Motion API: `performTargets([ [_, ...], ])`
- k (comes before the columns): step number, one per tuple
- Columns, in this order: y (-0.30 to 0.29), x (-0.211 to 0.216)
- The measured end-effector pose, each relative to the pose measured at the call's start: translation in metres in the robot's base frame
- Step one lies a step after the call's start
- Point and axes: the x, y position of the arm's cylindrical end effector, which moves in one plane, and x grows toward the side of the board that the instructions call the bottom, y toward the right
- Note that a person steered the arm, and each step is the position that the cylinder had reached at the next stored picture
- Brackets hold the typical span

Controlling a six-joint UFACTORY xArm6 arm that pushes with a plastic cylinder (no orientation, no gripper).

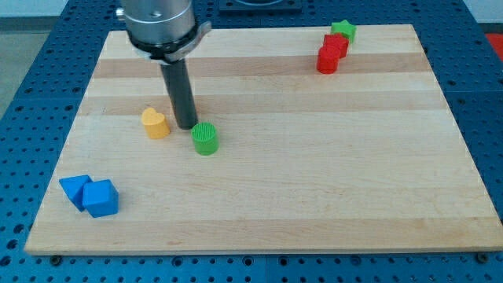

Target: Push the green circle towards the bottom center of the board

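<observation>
The green circle (205,139) is a short green cylinder left of the board's middle. My tip (186,126) stands just up and to the left of it, close to it or touching; I cannot tell which. The dark rod rises from there to the arm's grey housing at the view's top. A yellow heart-shaped block (156,123) lies just left of my tip.
Two blue blocks (90,195) lie together near the bottom left corner. Two red blocks (331,53) and a green star (343,31) sit near the top right. The wooden board (330,173) lies on a blue perforated table.
</observation>
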Motion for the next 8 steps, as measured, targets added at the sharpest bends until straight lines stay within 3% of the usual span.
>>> performTargets([
  [2,0.01,0.023],
  [8,0.103,0.028],
])
